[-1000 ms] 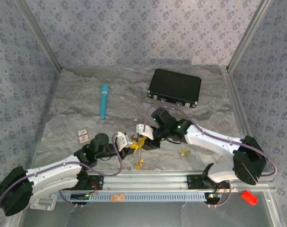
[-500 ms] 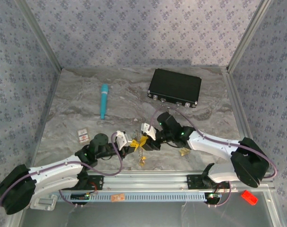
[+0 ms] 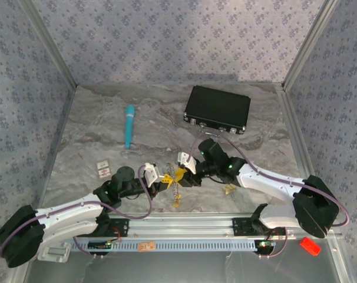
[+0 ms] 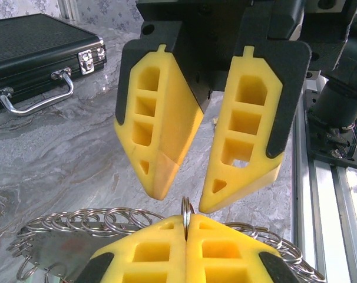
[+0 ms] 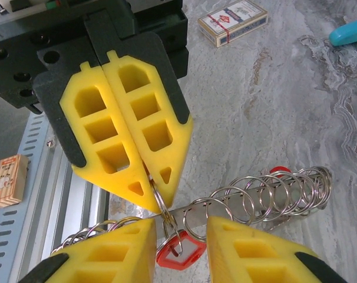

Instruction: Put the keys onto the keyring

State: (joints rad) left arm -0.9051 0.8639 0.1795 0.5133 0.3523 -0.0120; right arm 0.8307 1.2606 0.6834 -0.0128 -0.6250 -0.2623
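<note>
My left gripper (image 4: 186, 227) is shut on the keyring (image 4: 186, 207), a silvery split ring standing on edge between its yellow fingertips. It is a ring near the middle of a metal strip (image 5: 255, 203) that carries several more rings. In the right wrist view a red key tag (image 5: 181, 254) hangs from the keyring (image 5: 158, 199) by a small link. My right gripper (image 5: 181, 239) stands open, tip to tip with the left one, with the red tag between its fingers and untouched. From above, the two grippers (image 3: 167, 180) (image 3: 179, 173) meet near the table's front, and the strip dangles below them.
A black case (image 3: 218, 109) lies at the back right and a teal tube (image 3: 129, 125) at the back left. A card pack (image 3: 103, 170) sits behind the left arm. A yellow-tagged key (image 3: 229, 188) lies under the right arm. The aluminium rail (image 3: 184, 227) runs just in front of the grippers.
The right wrist has shifted a little to the right while its fingers stayed at the ring. The left arm and the hanging strip have not moved.
</note>
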